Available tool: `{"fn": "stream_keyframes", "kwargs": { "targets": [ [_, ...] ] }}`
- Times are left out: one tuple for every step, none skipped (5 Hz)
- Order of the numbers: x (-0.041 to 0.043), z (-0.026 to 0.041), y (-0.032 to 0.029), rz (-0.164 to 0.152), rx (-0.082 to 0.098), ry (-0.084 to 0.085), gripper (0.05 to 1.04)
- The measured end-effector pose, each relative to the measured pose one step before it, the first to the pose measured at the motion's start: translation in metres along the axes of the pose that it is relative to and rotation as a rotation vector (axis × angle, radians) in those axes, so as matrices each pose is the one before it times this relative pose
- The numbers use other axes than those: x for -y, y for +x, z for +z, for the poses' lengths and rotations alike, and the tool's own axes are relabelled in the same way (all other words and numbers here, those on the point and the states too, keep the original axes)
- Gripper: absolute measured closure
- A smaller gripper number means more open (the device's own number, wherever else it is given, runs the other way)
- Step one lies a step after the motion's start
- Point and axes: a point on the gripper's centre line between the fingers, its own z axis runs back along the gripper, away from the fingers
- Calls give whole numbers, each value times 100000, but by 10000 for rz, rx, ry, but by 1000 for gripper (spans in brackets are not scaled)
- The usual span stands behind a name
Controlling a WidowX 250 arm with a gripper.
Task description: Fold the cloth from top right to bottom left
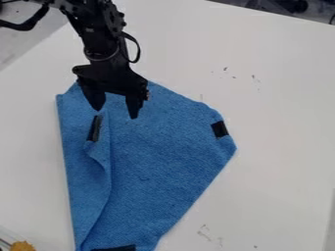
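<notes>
The black two-finger gripper (116, 112) hangs in the upper left of the frame, over the top part of the blue woven cloth (163, 162); its jaws stand apart, nothing gripped between them. The cloth lies on the white tabletop (281, 108), from the upper left down to the bottom edge, with its left side folded over in a long narrow flap (91, 181). Black patches mark the cloth at upper left (95, 128), right of centre (219, 129) and bottom edge (118, 248).
</notes>
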Motion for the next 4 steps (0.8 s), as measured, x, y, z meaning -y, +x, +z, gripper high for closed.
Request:
{"fn": "stream_keyframes", "kwargs": {
  "targets": [
    [104, -548, -365, 61, -262, 13, 83],
    [2959, 223, 383, -262, -387, 454, 83],
    [1352, 974, 1021, -97, -272, 89, 83],
    [2556, 1280, 1932, -400, 339, 226, 83]
  ]
}}
